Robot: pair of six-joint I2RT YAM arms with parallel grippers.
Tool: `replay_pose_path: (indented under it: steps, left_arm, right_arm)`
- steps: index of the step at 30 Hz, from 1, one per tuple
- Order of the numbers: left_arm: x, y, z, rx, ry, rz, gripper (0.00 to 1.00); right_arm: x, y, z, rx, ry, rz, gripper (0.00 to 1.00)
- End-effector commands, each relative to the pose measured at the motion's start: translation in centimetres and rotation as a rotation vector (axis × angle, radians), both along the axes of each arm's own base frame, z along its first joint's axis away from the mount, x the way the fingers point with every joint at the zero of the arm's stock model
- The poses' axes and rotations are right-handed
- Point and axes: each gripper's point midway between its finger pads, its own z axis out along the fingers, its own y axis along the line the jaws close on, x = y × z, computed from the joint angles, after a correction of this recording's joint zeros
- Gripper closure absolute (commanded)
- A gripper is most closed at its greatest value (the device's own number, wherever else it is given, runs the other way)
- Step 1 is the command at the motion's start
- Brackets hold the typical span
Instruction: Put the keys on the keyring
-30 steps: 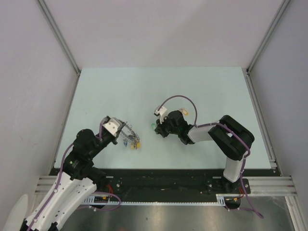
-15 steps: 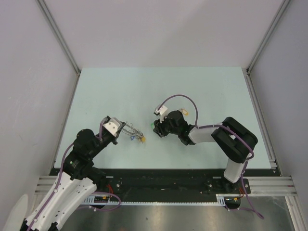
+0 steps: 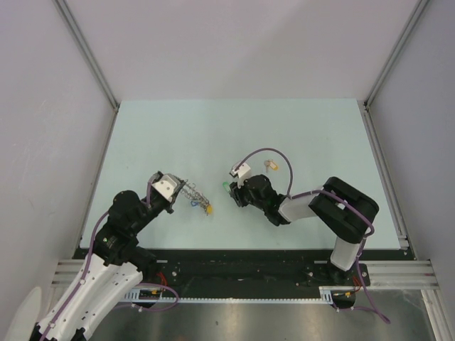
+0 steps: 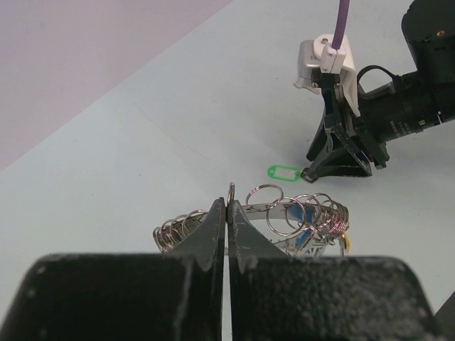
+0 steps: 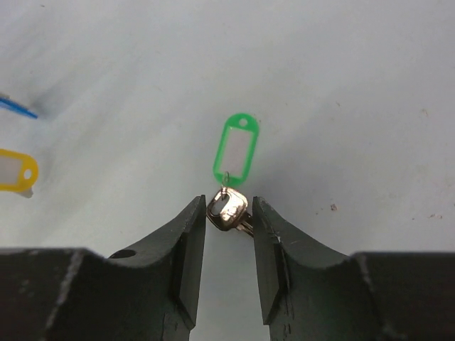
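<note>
The keyring (image 3: 193,197) is a wire ring strung with grey rings and keys, with blue and yellow tags. My left gripper (image 3: 175,190) is shut on its wire (image 4: 230,193), and the bundle (image 4: 298,222) hangs just beyond the fingertips. The green-tagged key (image 3: 225,187) lies on the table. In the right wrist view its metal head (image 5: 228,210) sits between my right gripper's (image 5: 229,213) open fingers, with the green tag (image 5: 237,149) just ahead. The yellow-orange key (image 3: 271,165) lies behind the right wrist.
The right arm's purple cable (image 3: 266,153) loops over the yellow-orange key. The keyring's yellow tag (image 5: 15,170) and blue tag (image 5: 14,106) show at the left of the right wrist view. Grey walls enclose the pale table (image 3: 213,128).
The right wrist has shifted toward the near edge, uncovering the yellow-orange key. The keyring bundle has changed shape in the left gripper. The green key has stayed put.
</note>
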Motion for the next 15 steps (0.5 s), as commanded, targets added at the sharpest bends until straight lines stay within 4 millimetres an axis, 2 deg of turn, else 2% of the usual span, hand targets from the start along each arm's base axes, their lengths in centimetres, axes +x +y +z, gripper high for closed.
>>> replay_pose_path:
  steps: [1, 7, 15]
  left_arm:
    - [0.2, 0.1, 2.6, -0.058, -0.080, 0.011, 1.00]
    - [0.2, 0.0, 2.5, -0.058, -0.076, 0.009, 1.00]
    - [0.3, 0.0, 2.5, -0.057, -0.074, 0.006, 1.00]
  right_arm:
    - [0.7, 0.5, 0.9, 0.074, -0.055, -0.029, 0.63]
    - [0.7, 0.5, -0.3, 0.076, -0.046, -0.030, 0.64]
    - [1.1, 0.4, -0.3, 0.086, -0.058, -0.042, 0.66]
